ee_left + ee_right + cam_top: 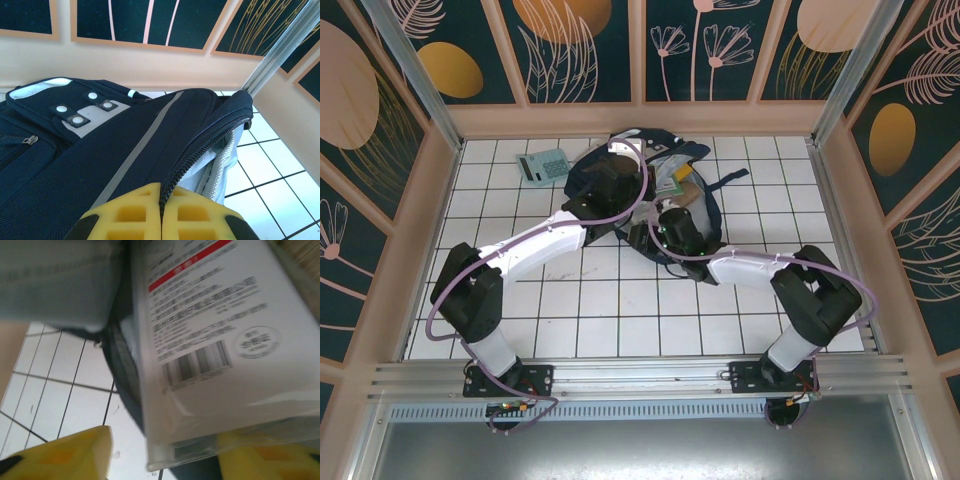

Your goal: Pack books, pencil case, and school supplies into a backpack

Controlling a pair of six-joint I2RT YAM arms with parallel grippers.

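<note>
- Top external view: the backpack (712,210) lies in the upper middle of the frame with its mouth open; both arms reach into it
- a few flat things (678,186), greenish and orange-tan, show inside the mouth, so I'd say a good share of the packing is done; which books they are is too small to tell
- the teal calculator (546,165) sits out on the surface (620,300) in the upper left, just beside the bag, so that one's definitely left to pack
- left end effector (161,212): at the bottom of the left wrist view its yellow fingers are pressed tight together on the zipper edge of the backpack; looks like it's holding the opening up
- right end effector (165,437): fingers partway apart at the bottom of the right wrist view; the white-and-red pack (210,330) lies over the right-hand finger with a gap to the left-hand one; can't tell if it's actually gripped
- my guess: the pack is going in at the bag's rim now; calculator next, then zipping
</note>
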